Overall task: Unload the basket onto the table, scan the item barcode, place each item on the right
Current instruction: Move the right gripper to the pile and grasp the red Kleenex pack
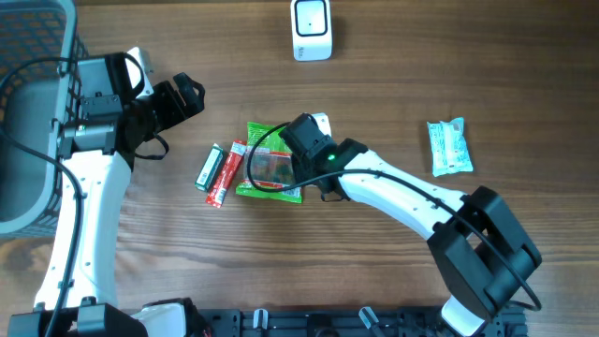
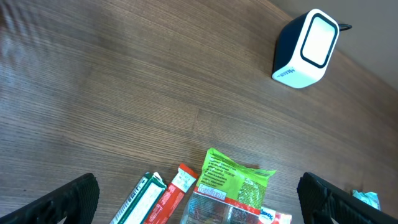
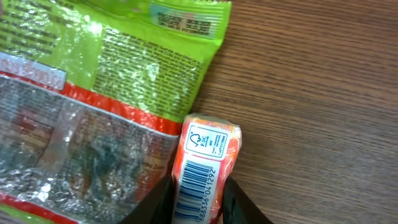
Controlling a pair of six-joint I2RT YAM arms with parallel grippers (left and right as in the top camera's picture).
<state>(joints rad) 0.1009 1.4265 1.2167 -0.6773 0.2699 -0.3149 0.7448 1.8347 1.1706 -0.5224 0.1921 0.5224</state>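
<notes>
Overhead, your right pincer (image 1: 304,139) low over the green packet (image 1: 267,173), scanner (image 1: 311,28) well apart, left wrist, your left pincer (image 2: 199,199) wide open, empty, right wrist, fingers (image 3: 244,208) clamping the orange barcoded packet (image 3: 204,168), touching the green packet's edge

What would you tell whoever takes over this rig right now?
Left end effector: open, empty, off to the left of the items.
Right end effector: shut on the orange pack, barcode facing up, at the green bag's edge.
Scanner: at the top of the overhead view, apart from both arms.
Done: item gripped. Left: lift it and present the barcode to the scanner.
</notes>
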